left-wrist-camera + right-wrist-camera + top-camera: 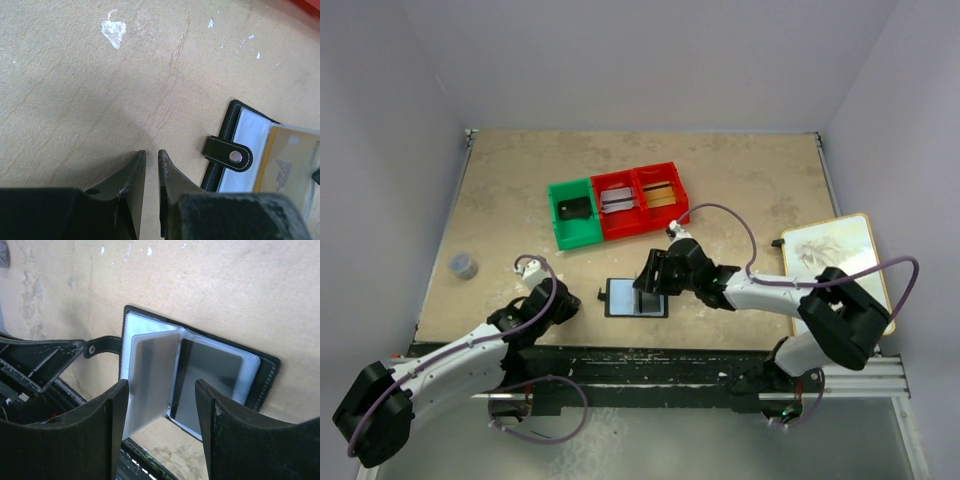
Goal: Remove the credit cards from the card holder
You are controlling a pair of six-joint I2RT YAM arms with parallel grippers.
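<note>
Plays out on a beige desk (740,180), with a row of one green bin (578,238) and two red bins (630,228) at the back, each with a sorted card (617,199) inside. Hovers low over the open card holder (636,297) with the right gripper (162,387), fingers spread wide and pinching nothing, one right beside a raised clear sleeve (145,420). Rests just left of the holder with the left gripper (151,152), fingers almost pressed together, empty. Lies flat near the desk's front edge, between the arms, snap tab (227,154) toward the left gripper. Looks mid-extraction: a gold card (155,365) in the raised sleeve, a dark card (210,372) in the flat one. Next, probably: close on the gold card's free edge and slide it out, ideally pinning the holder against lifting.
</note>
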